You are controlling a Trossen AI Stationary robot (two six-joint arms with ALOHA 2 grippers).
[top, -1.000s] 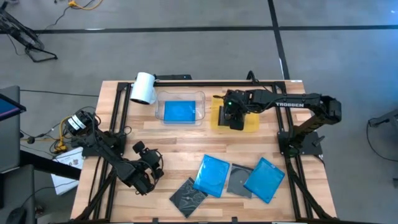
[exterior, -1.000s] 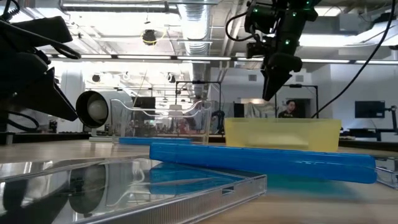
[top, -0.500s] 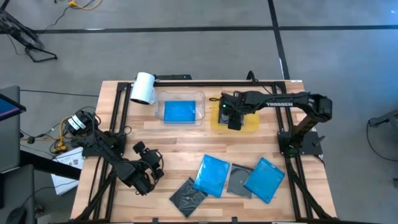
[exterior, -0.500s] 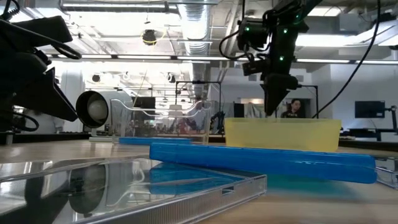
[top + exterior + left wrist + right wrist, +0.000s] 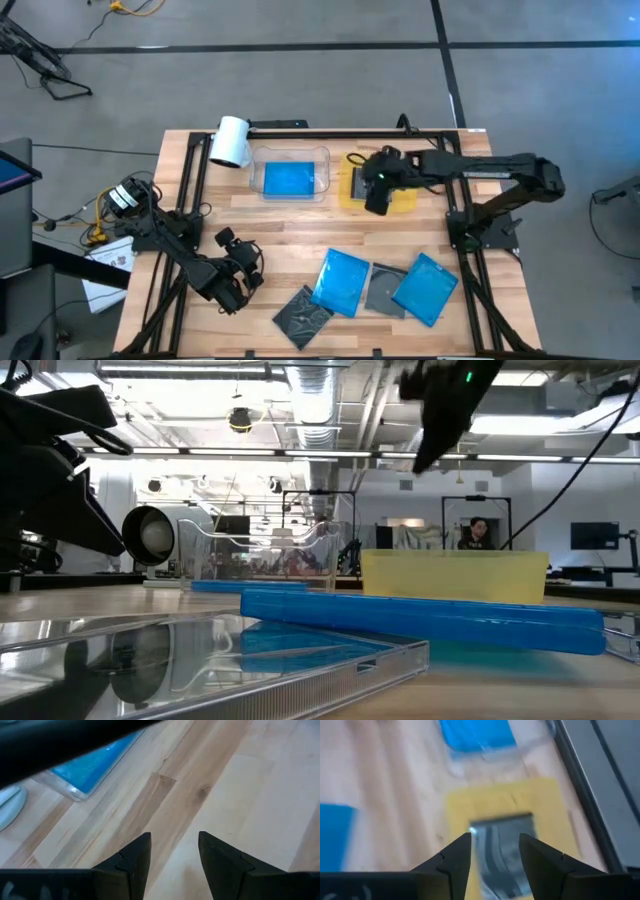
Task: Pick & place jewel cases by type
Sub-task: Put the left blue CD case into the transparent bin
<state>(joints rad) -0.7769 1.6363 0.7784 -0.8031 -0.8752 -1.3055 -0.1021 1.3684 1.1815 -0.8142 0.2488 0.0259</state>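
Both arms are dark, almost black, built of chunky jointed links. The right arm [image 5: 480, 170] carries pale lettering along its forearm and a small green light near the wrist. The left arm [image 5: 190, 260] has black cables looped around its base. Each gripper's fingers [image 5: 131, 860] are matte black wedges with stepped, notched inner edges.

High view: overhead, straight down, whole wooden slatted table [image 5: 300, 215] in frame.
Low view: tabletop height, level, close behind flat bright blue plastic case [image 5: 420, 618]; room beyond.
Wrist views: each looks forward past own dark fingers.
Shared by high, low, right wrist: flat yellow tray [image 5: 405, 200] [image 5: 455, 575] [image 5: 550, 815].
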